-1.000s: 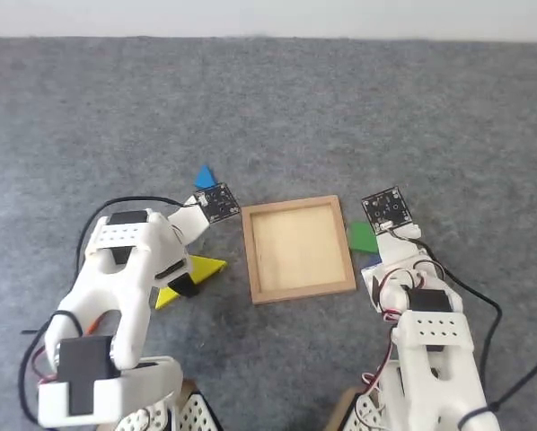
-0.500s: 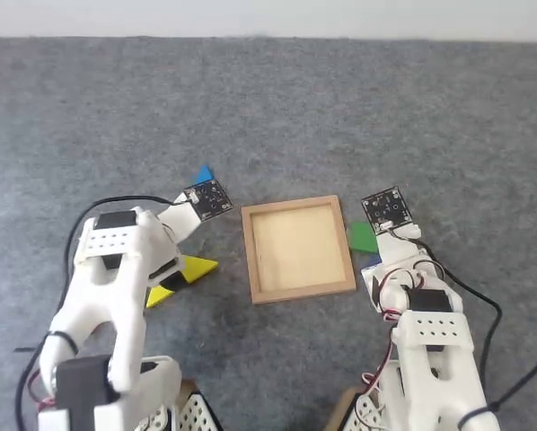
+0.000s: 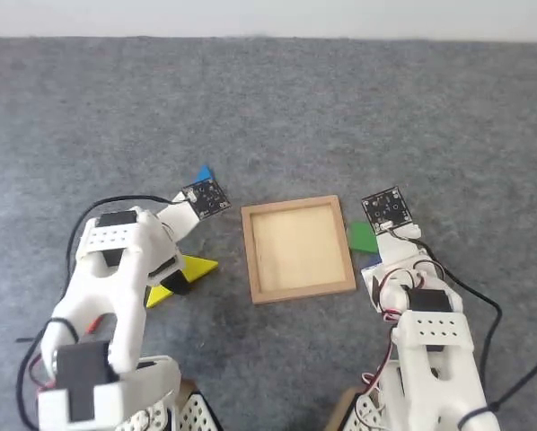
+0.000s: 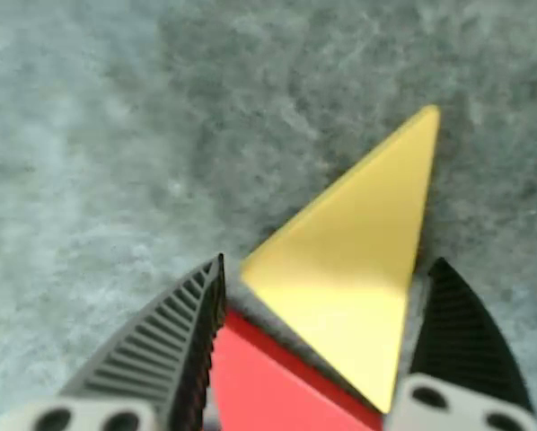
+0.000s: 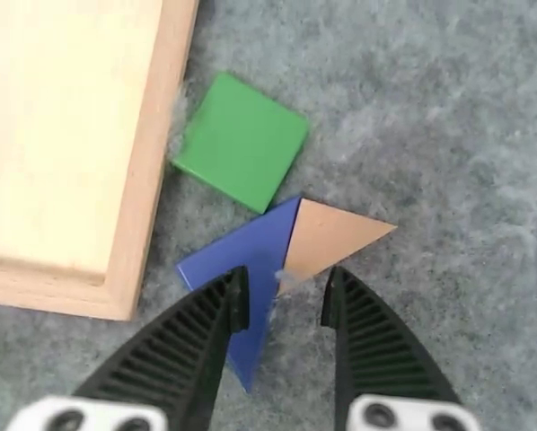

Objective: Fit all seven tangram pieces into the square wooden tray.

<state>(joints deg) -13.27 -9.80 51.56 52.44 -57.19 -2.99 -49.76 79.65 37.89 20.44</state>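
The square wooden tray (image 3: 297, 204) lies mid-table, its pale floor bare. To its left, my left gripper (image 4: 327, 305) is open and straddles a yellow triangle (image 4: 358, 260), with a red piece (image 4: 268, 386) beneath the triangle's near corner. In the high view the yellow triangle (image 3: 199, 267) pokes out from under that arm, and a small blue triangle (image 3: 203, 173) lies farther back. By the tray's right side, my right gripper (image 5: 282, 292) hovers open over the meeting edges of a blue triangle (image 5: 242, 269) and a tan triangle (image 5: 333, 235). A green square (image 5: 240, 142) lies just beyond them beside the tray wall (image 5: 152, 162).
Grey carpet (image 3: 358, 117) covers the whole table, with wide free room behind the tray and to the far right. A white wall edge runs along the back. Cables trail from both arms near the front.
My left arm has shifted slightly left and back, and the yellow triangle's tip has moved a little left with it. The right arm has not moved.
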